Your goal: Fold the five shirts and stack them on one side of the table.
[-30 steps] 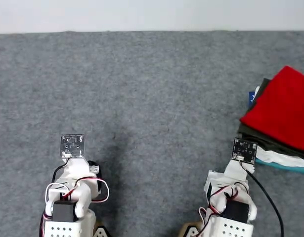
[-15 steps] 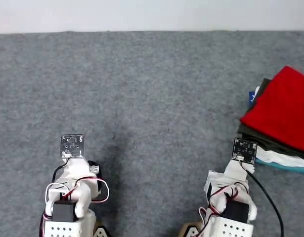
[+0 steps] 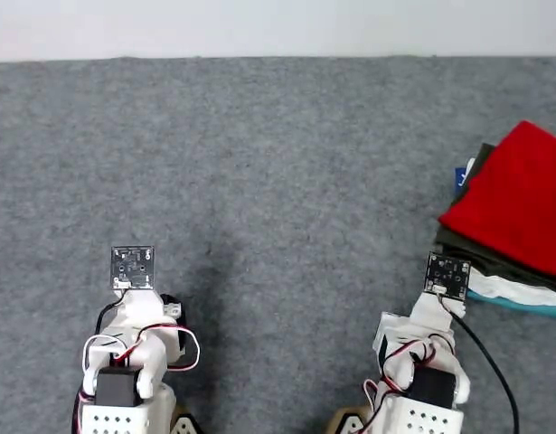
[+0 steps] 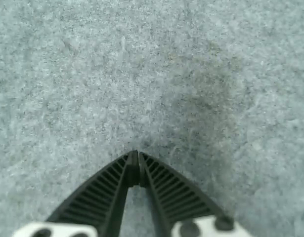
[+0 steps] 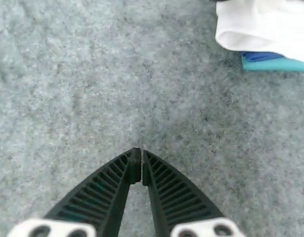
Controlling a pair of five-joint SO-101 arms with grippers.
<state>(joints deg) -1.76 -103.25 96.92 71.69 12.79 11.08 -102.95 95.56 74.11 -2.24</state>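
A stack of folded shirts [image 3: 513, 221] lies at the table's right edge: a red one [image 3: 520, 194] on top, dark ones beneath, then white [image 3: 517, 287] and teal [image 3: 531, 306] at the bottom. In the right wrist view the white shirt [image 5: 265, 24] and teal shirt [image 5: 275, 63] show beyond my right gripper [image 5: 138, 167], which is shut and holds nothing. My left gripper [image 4: 136, 168] is shut over bare grey felt. Both arms sit folded back at the near edge, the left arm [image 3: 131, 339] and the right arm [image 3: 427, 353].
Grey felt [image 3: 278, 181] covers the whole table. A white wall strip [image 3: 278, 27] runs along the far edge. A black cable [image 3: 490, 362] trails from the right arm toward the near edge.
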